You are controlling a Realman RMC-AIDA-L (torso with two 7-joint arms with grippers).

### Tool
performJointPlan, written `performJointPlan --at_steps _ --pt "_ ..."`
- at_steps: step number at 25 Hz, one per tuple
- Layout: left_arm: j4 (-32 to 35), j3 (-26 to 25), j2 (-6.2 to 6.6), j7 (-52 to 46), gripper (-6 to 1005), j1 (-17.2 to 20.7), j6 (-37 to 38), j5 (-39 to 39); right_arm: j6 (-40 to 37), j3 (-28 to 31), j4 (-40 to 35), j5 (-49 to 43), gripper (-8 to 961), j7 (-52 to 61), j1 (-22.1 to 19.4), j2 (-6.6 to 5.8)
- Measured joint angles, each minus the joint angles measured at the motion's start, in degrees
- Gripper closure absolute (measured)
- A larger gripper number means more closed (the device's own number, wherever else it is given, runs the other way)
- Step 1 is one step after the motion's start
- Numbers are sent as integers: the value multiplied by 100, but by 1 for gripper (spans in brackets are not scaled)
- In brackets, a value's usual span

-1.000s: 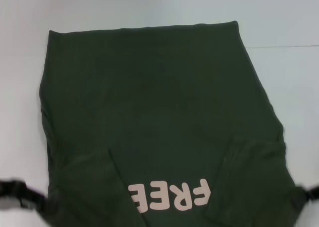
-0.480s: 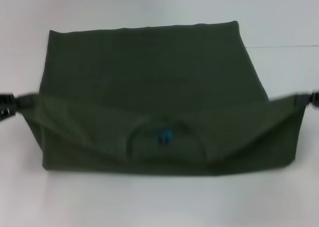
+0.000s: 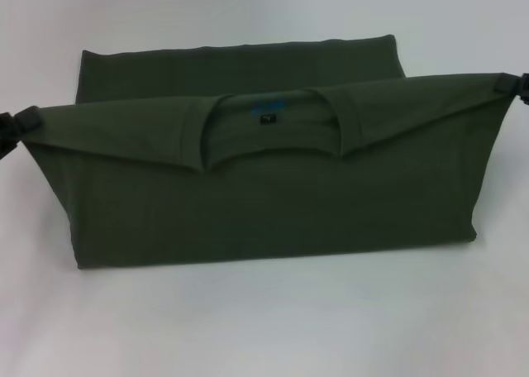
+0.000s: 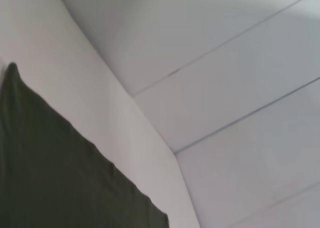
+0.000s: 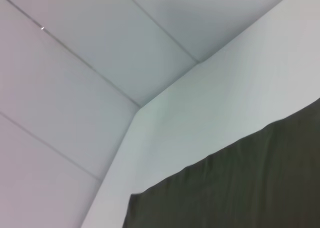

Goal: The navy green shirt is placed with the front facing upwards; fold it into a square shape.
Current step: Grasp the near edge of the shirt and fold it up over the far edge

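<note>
Navy green shirt (image 3: 273, 203) stretched between left tool (image 3: 18, 122), right tool (image 3: 511, 84).

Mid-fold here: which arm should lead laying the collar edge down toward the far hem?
Neither alone. The left gripper and right gripper each hold one end of the navy green shirt, its collar edge taut between them, so both should probably move together.

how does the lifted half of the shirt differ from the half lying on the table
The lifted half of the navy green shirt is held taut off the white table between the left gripper and the right gripper; the lying half rests flat, ungripped. The lifted half shows the collar and blue neck label; the lying half is plain fabric, mostly hidden behind it. Both are dark olive green.
</note>
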Motion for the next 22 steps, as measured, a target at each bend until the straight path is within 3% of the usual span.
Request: performJointPlan --at_steps 5,13,18,22 --pt "-298 10 -127 535 950 -110 -538 -207 571 -1 4 40 886 -277 60 188" --pt "-395 11 -534 1220 948 -399 -1455 -312 1548 -47 87 126 877 -922 126 508" --pt "-460 8 -728 1594 948 -546 -1977 -459 2007 -62 347 150 872 -1269 244 580" --pt "-589 7 -764 1771 949 -630 -2222 -596 2275 -70 403 151 868 -1436 338 652"
